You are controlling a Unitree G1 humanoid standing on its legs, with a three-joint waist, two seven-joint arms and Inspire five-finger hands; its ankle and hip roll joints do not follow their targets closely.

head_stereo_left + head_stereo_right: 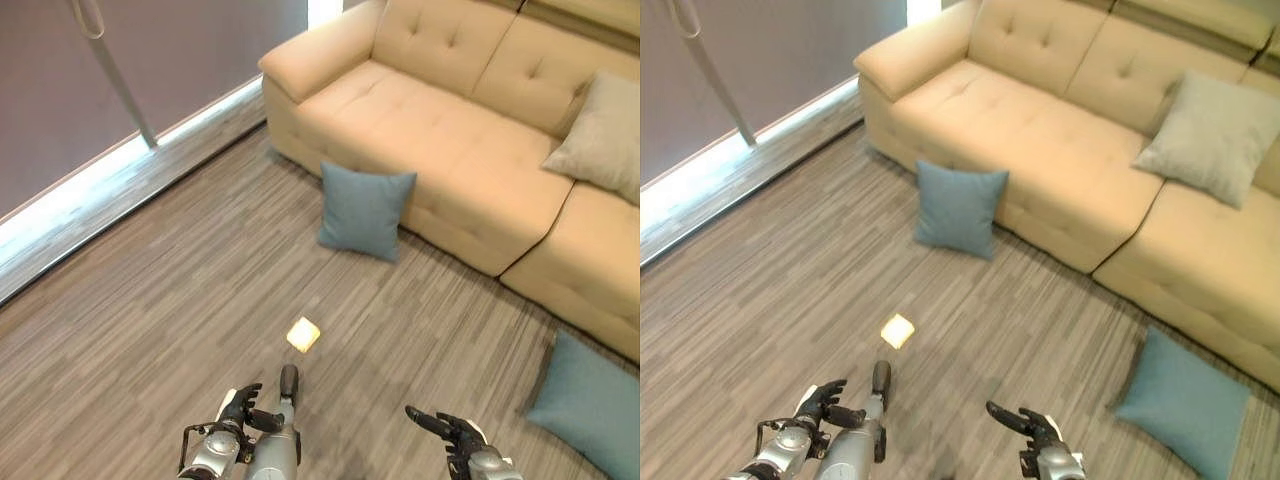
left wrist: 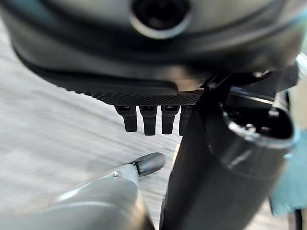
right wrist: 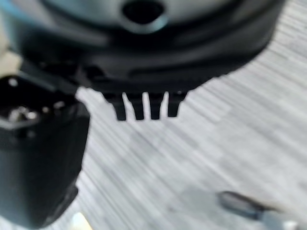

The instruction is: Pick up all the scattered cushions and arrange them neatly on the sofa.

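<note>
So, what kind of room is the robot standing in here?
Probably a living room or lounge: a beige tufted sofa with a grey cushion on it, striped grey carpet floor, and blue cushions lying on the floor.

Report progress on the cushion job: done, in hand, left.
Done: one beige cushion stands against the backrest of the sofa. In hand: nothing; the left hand and right hand hang open and empty. Left: the blue cushion leaning against the sofa front, and the blue cushion on the floor at right.
</note>
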